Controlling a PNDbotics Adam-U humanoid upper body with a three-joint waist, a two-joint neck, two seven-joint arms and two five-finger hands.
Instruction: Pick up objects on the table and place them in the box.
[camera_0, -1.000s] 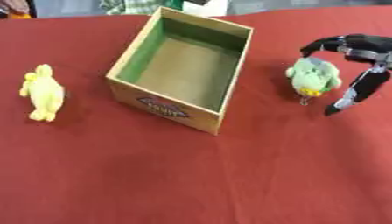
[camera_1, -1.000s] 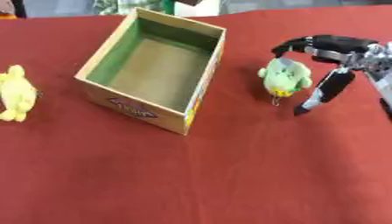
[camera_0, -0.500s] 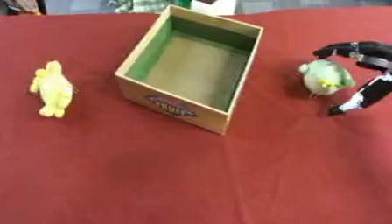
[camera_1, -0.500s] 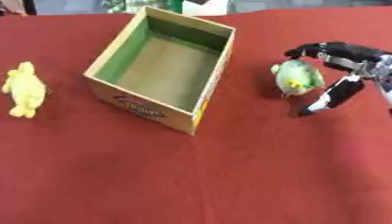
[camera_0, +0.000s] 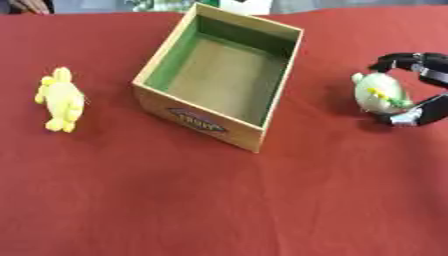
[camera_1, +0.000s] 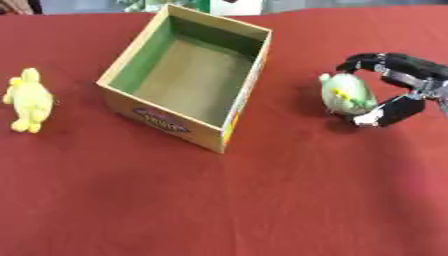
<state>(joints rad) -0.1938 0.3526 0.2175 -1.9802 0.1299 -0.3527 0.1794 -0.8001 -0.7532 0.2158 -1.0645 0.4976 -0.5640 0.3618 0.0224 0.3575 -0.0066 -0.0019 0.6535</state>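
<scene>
Green toy: a small, rounded plush, pale green with a whitish top and yellow markings on its front, sits on the table near the right edge, well apart from the box.
Right hand: the black robot hand comes in from the right edge, its fingers arched over the far side of the green toy and its thumb curled under the near side; it appears to be clasping the toy, though contact on the hidden side cannot be made out.
Box: an open cardboard box with green inner walls and a brown floor stands askew near the middle of the far edge, a dark oval label on its near wall; nothing lies inside it.
Yellow toy: a long, fuzzy yellow plush lies near the left edge, well apart from the box.
Table: covered in red cloth.
</scene>
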